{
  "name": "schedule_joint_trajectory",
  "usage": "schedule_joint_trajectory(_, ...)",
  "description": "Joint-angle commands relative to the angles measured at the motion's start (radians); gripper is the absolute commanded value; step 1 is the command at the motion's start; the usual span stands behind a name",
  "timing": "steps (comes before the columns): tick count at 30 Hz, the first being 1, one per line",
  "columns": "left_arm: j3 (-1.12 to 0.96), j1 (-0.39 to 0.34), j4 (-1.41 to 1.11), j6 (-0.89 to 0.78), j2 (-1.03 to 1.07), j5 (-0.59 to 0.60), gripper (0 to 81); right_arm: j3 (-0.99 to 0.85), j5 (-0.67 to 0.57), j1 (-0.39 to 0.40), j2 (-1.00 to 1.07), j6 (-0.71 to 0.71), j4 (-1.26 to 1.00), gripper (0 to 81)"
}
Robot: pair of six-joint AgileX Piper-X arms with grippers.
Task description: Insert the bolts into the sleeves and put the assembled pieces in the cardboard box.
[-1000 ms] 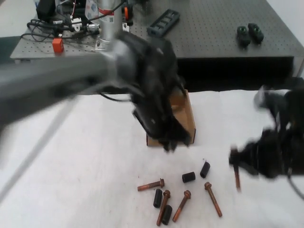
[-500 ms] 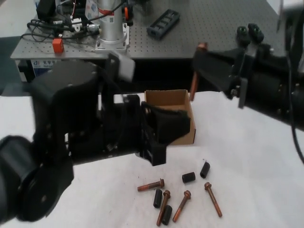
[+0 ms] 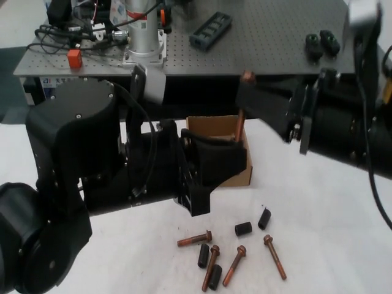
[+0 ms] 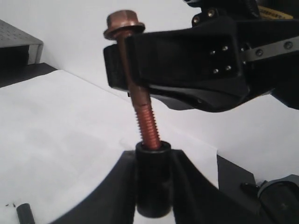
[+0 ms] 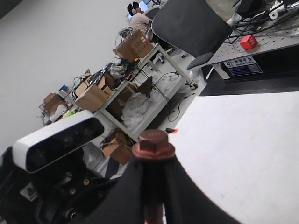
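The left gripper [image 4: 152, 198] was clamped on an upright black sleeve [image 4: 152, 170], its mouth facing up. Facing it, the right gripper [image 5: 153, 189] was closed on a copper bolt [image 4: 139, 109] just under the head, with the threaded end hanging down. The bolt's tip sat just inside the sleeve's mouth, and most of the thread was bare above it. The insertion had begun but looked far from seated.

The pair was held above the box [image 3: 246, 170], near its far right corner. The grippers hid much of the inside, so whether any finished piece lay there could not be told.

On the white cloth [image 3: 331, 233], nearer the camera than the box, four loose bolts [image 3: 234, 265] and four loose sleeves [image 3: 243, 229] lay in a scatter, well apart from both grippers. By that count one pair was half done and four pairs were untouched, so most of the job seemed to remain.

Room was tight around the joint. The two sets of fingers were close together, and the box walls stood just below. The dark edge of the raised bench [image 3: 275, 37] ran just behind the box. The straight push down looked free. To the right of the scatter the cloth lay open, which would give room for later pickups.
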Motion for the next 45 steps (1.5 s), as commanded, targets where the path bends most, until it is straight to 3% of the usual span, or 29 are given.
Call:
schedule_joint_trajectory(1,-0.008,-0.001,-0.033,-0.009,-0.008,0.008,0.7,-0.006,-0.043,0.003,0.001,-0.045,0.048,2.6)
schedule_joint_trajectory(8,-0.008,-0.001,-0.027,-0.009,-0.008,0.013,0.7,-0.006,-0.199,0.003,0.001,-0.078,0.050,0.6)
schedule_joint_trajectory(10,-0.008,-0.001,-0.025,-0.009,-0.008,0.011,0.7,-0.006,-0.232,0.003,0.001,-0.099,0.048,12.0)
schedule_joint_trajectory(13,-0.008,-0.001,-0.025,-0.009,-0.008,-0.032,0.7,-0.006,-0.228,0.003,0.001,-0.097,0.048,41.4)
schedule_joint_trajectory(14,-0.008,-0.001,-0.025,-0.006,-0.008,-0.060,0.7,-0.006,-0.228,-0.006,0.001,-0.097,0.054,44.4)
schedule_joint_trajectory(18,-0.020,0.007,-0.025,-0.013,0.016,-0.191,0.7,-0.006,-0.228,-0.086,-0.031,-0.114,0.119,39.8)
schedule_joint_trajectory(23,-0.169,0.055,0.084,-0.170,0.185,-0.346,0.7,-0.006,-0.210,-0.248,-0.118,-0.257,0.348,39.8)
schedule_joint_trajectory(27,-0.444,0.084,0.391,-0.179,0.407,-0.411,0.7,-0.006,-0.024,-0.326,-0.151,-0.410,0.571,39.7)
schedule_joint_trajectory(32,-0.868,0.086,0.775,-0.110,0.719,-0.415,0.7,-0.006,0.222,-0.335,-0.136,-0.535,0.799,39.3)
schedule_joint_trajectory(40,-1.338,0.086,1.026,-0.113,1.059,-0.408,0.5,-0.004,0.365,-0.334,-0.103,-0.539,0.929,39.3)
schedule_joint_trajectory(42,-1.389,0.086,1.062,-0.124,1.096,-0.408,4.7,-0.004,0.368,-0.334,-0.094,-0.539,0.932,39.3)
schedule_joint_trajectory(45,-1.405,0.086,1.075,-0.136,1.110,-0.407,17.4,-0.004,0.377,-0.334,-0.079,-0.535,0.930,39.3)
